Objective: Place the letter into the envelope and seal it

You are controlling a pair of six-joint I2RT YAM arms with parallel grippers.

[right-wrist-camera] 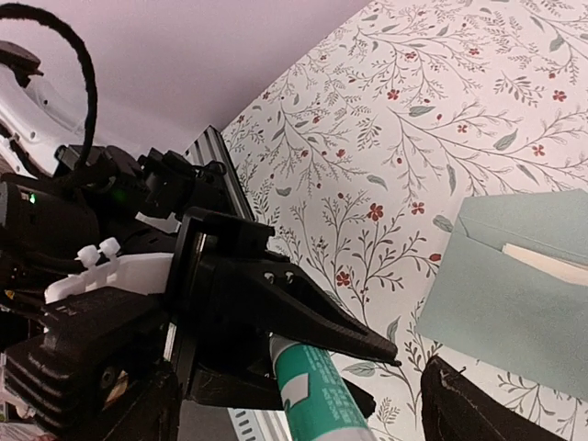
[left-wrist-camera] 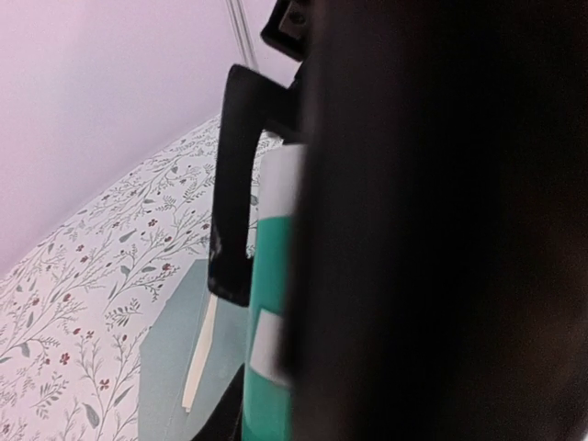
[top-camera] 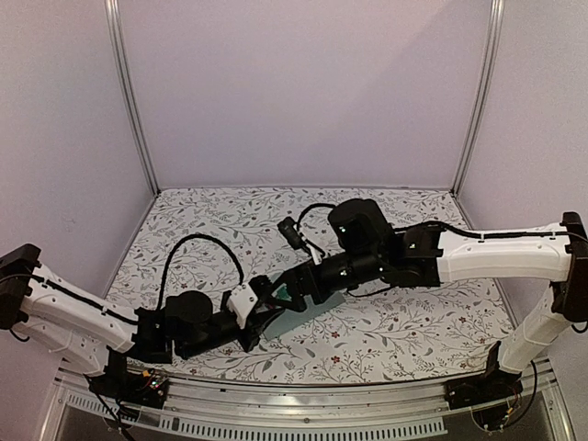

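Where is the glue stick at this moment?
In the right wrist view, the glue stick is at bottom centre, clamped in the left gripper, left of the envelope.

Letter [right-wrist-camera: 544, 258] mostly hidden inside envelope [right-wrist-camera: 514, 317]

No legible text or labels.

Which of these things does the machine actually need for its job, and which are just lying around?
Needed: envelope, letter peeking from it, glue stick in left end effector.
Just there: flowered tablecloth, metal frame posts.
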